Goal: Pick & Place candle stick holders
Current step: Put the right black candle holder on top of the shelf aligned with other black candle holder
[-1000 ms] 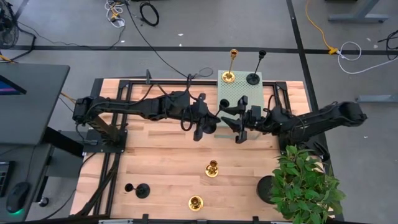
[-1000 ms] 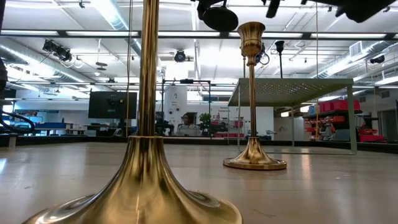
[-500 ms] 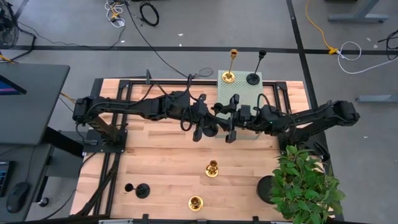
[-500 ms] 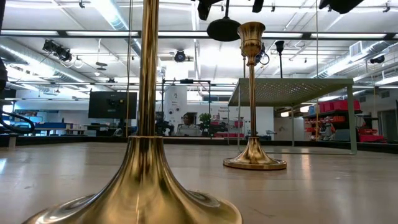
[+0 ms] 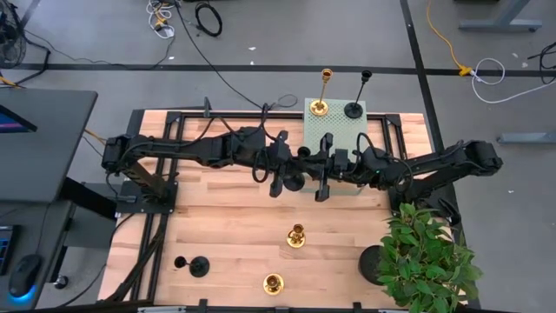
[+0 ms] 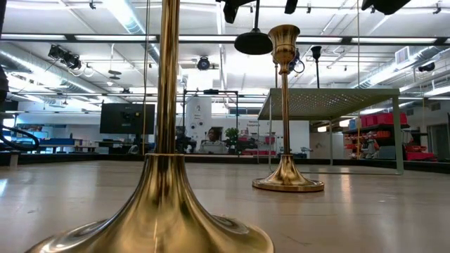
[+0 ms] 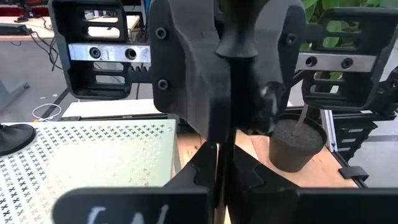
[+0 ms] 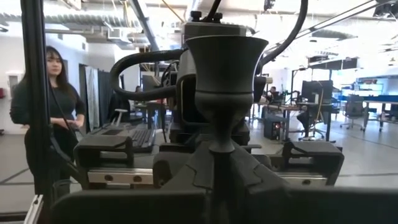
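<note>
Wooden tabletop is carrying a pale perforated stand at its far edge, where one gold candlestick and one tall black candlestick are already standing. Three more are waiting on the near part of the table: two gold holders and a short black holder.

Over the middle of the table, just in front of the stand, both arms are meeting around a third black candlestick, which is hanging clear of the wood with its round base downward. The left gripper is clamping the thin stem between its fingers. The right gripper is facing it and appears to be pinching the same stem just under the candle cup.

This looks like a hand-over in mid-air, with the piece passing from one arm to the other on its way to the stand. For the next move, one gripper needs to be letting go while the other is holding firm and keeping the stem upright. The base then has to be carried over the stand's front edge and set down apart from the two holders already there.
</note>
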### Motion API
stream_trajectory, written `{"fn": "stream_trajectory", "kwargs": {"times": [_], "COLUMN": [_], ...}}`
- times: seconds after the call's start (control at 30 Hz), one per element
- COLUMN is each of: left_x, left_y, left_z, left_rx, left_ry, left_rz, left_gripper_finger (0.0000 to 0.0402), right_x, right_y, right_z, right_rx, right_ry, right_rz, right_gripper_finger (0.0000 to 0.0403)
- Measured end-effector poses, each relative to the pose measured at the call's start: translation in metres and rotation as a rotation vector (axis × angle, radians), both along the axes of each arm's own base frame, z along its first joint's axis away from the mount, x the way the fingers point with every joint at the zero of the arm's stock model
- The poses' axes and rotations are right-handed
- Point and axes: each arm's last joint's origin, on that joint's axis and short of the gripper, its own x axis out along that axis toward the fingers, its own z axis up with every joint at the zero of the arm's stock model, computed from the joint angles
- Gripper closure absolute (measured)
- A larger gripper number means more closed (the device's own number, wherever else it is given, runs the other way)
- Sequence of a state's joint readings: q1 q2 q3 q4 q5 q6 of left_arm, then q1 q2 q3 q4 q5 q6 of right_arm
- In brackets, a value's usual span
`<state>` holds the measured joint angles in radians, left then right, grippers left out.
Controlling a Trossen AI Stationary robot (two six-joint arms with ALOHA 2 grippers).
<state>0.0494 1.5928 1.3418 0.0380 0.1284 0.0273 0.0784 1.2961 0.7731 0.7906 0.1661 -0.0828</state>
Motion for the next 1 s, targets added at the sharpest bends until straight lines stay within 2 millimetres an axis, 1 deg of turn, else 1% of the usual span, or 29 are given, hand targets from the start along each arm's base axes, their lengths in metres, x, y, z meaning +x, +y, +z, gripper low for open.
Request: {"fn": "stream_trajectory", "kwargs": {"times": [0.13,0.3,0.43,0.6,0.73,0.87,1.0], "left_x": [0.0,0.0,0.0,0.0,0.0,0.0,0.0], "left_y": [0.0,0.0,-0.001,0.0,0.0,0.0,0.0], "left_z": [0.0,0.001,0.001,0.001,0.001,0.001,0.001], "left_rx": [-0.005,-0.012,-0.001,0.001,0.002,0.001,0.001], "left_ry": [0.0,-0.005,-0.006,-0.005,-0.005,-0.004,-0.004], "left_rz": [0.001,0.02,0.035,0.036,0.037,0.04,0.04], "left_gripper_finger": [0.0383,0.0354,0.0327,0.0293,0.0273,0.026,0.0257], "right_x": [0.0,0.0,-0.005,-0.019,-0.03,-0.042,-0.053], "right_y": [0.0,0.0,0.0,0.001,0.004,0.007,0.008], "right_z": [0.0,-0.004,0.001,0.011,0.014,0.017,0.018], "right_rx": [-0.004,-0.011,-0.011,-0.009,-0.008,-0.007,-0.011], "right_ry": [0.003,0.049,0.05,0.069,0.122,0.164,0.211], "right_rz": [0.0,-0.003,-0.004,-0.034,-0.056,-0.083,-0.144], "right_gripper_finger": [0.0397,0.0399,0.0399,0.0399,0.0399,0.0399,0.0399]}}
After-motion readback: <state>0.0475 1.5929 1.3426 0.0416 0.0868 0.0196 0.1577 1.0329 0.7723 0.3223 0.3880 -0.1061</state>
